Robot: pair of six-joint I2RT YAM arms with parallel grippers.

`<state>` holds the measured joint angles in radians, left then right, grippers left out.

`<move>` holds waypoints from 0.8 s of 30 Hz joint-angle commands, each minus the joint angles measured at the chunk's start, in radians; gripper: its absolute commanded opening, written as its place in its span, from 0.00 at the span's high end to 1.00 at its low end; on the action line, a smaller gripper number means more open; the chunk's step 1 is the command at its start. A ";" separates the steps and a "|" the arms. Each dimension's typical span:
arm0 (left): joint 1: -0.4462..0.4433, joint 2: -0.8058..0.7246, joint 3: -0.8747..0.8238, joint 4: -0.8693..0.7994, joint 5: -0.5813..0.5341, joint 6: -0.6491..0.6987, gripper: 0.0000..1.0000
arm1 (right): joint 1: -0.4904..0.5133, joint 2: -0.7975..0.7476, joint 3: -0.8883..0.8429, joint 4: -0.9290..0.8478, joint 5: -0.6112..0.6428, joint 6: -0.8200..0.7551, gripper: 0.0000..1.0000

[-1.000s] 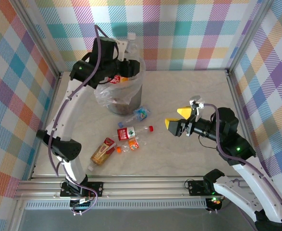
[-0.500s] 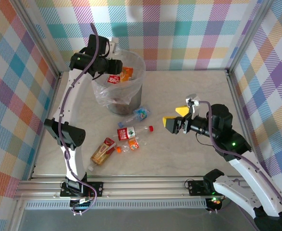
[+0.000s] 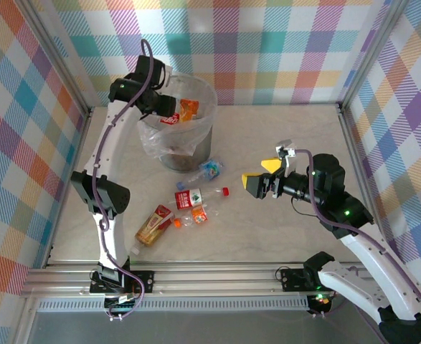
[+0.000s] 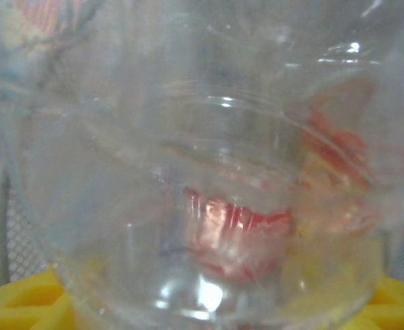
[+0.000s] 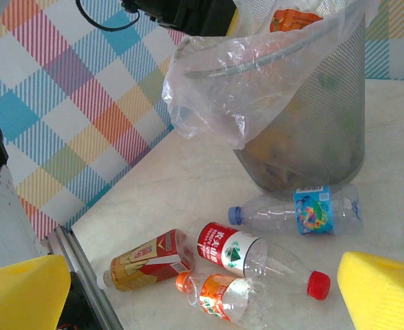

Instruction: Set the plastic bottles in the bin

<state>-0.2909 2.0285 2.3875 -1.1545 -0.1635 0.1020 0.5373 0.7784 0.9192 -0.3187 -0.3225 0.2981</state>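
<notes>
Bottle time on the left side: the left gripper [image 3: 161, 109] is up at the bin's [image 3: 196, 156] left rim, and its wrist cam has a clear bottle [image 4: 208, 137] sitting right between the yellow pads [image 4: 9, 302]. It looks pinched, with the body hanging over the opening, so I'd guess letting go there drops it straight in. There's already an orange bottle [image 3: 188, 109] inside.

The right gripper [image 3: 265, 175] has its fingers spread wide with nothing between them. It hovers over the table [image 3: 282, 136], facing four bottles that lie flat between it and the bin.

- The red-cap bottle [image 5: 250, 254] is closest, with its long axis running roughly toward the gripper, cap end first.
- The blue-label bottle [image 5: 305, 210] lies right at the bin's foot.
- The orange-cap bottle [image 5: 222, 299] is touching, or nearly touching, the red-cap one.
- The brown bottle [image 5: 146, 260] is farthest off, down toward the left arm's base.

The right arm is clearly the nearer one for most of these.

Material-wise, it's thin, see-through, round plastic with glossy labels, so I'd expect rolling and squashing. The bin is grey mesh with a crinkly clear bag [image 5: 215, 89] flopping over the rim.
</notes>
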 commanded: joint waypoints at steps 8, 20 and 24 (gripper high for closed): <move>0.012 0.009 0.038 -0.034 -0.026 -0.004 0.27 | 0.004 -0.008 0.021 0.022 -0.011 -0.009 0.00; 0.012 -0.010 0.068 -0.043 -0.007 -0.029 0.20 | 0.004 -0.014 0.018 0.017 -0.014 -0.003 0.00; 0.013 -0.040 0.062 -0.032 0.069 -0.052 0.20 | 0.004 -0.013 0.015 0.018 -0.016 -0.001 0.00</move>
<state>-0.2905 2.0392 2.4245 -1.1767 -0.1532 0.0765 0.5373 0.7773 0.9192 -0.3187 -0.3252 0.2985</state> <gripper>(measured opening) 0.796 0.996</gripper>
